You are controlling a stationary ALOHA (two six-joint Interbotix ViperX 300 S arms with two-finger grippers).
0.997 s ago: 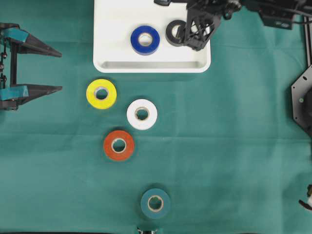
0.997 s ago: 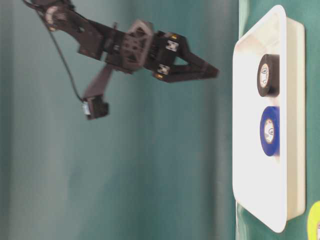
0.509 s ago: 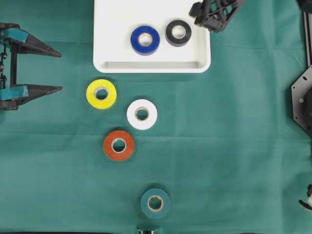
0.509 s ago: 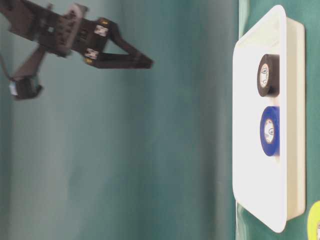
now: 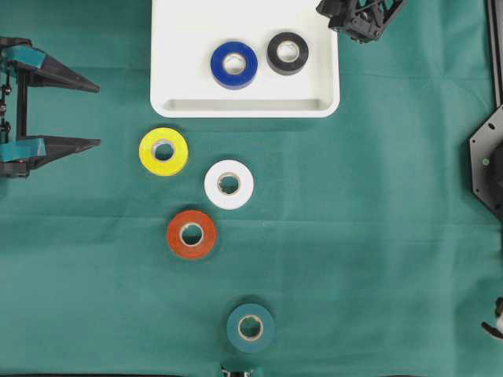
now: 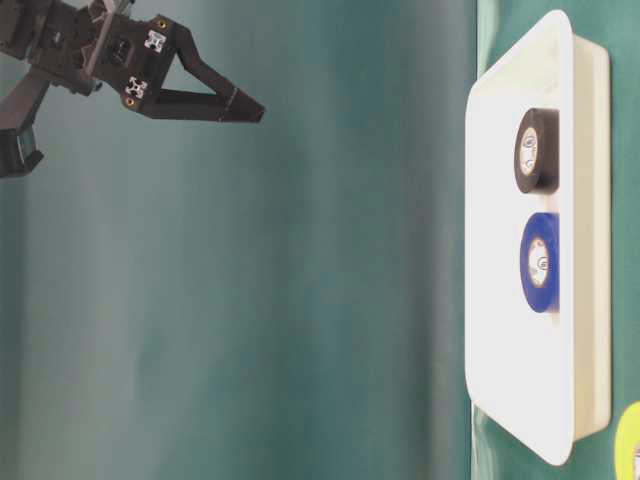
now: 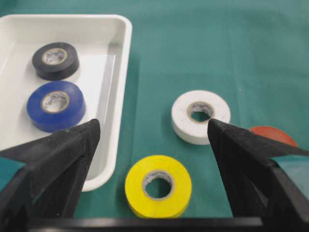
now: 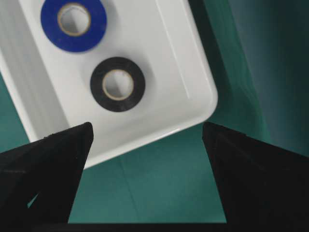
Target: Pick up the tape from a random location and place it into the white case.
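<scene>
Since 1 s ago the right gripper [image 6: 222, 102] has gone up and away from the white case [image 5: 245, 107]; it was over the black roll [image 5: 288, 53] and now it is at the top edge of the overhead view, jaws wide apart and holding nothing. Left gripper [image 5: 93, 115] has not moved; it is also fully open and empty, resting at the left side. Black roll and blue roll [image 5: 234, 64] lie flat in the case, near each other but apart. On the cloth wait the yellow roll [image 5: 163, 151], white roll [image 5: 229, 184], orange roll [image 5: 191, 234] and dark green roll [image 5: 251, 327]. Next step is prob. to fetch another one: come straight down, one jaw in the hole or both around the outside, w/o pushing a neighbour, as yellow, white and orange sit close together. Table-level view shows how high the right gripper is above the case; overhead does not. Left wrist view shows the yellow roll just between its jaws.
</scene>
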